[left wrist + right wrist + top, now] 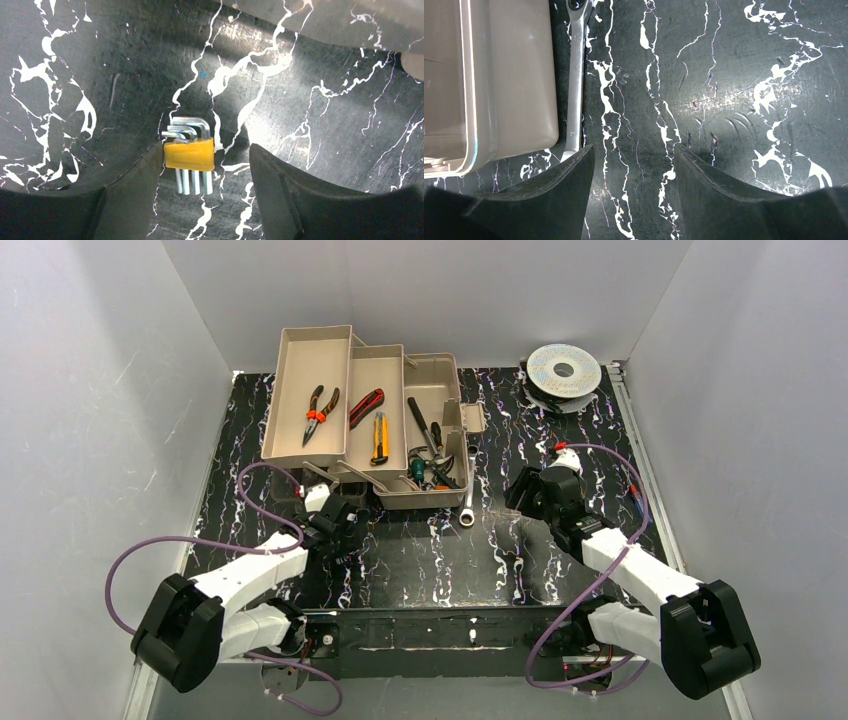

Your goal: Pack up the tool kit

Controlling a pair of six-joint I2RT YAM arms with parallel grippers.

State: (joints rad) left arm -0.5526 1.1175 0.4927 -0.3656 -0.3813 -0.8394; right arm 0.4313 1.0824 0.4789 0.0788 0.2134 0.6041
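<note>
Top view: the big beige plastic toolbox (375,365) is seen open, upper middle.

Left wrist: the silver hex keys in a yellow clip (189,154) are framed by the open left gripper (206,150). Being between the two fingers, they could be gripped.

Right wrist: the open right gripper (634,152) is held empty beside a silver wrench (574,90).

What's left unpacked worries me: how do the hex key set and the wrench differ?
The hex key set is a bundle of bent keys in a yellow holder; the wrench is one long straight bar. The hex key set lies within the open left gripper; the wrench lies beside the toolbox, outside the right gripper. Both rest on the table.
</note>
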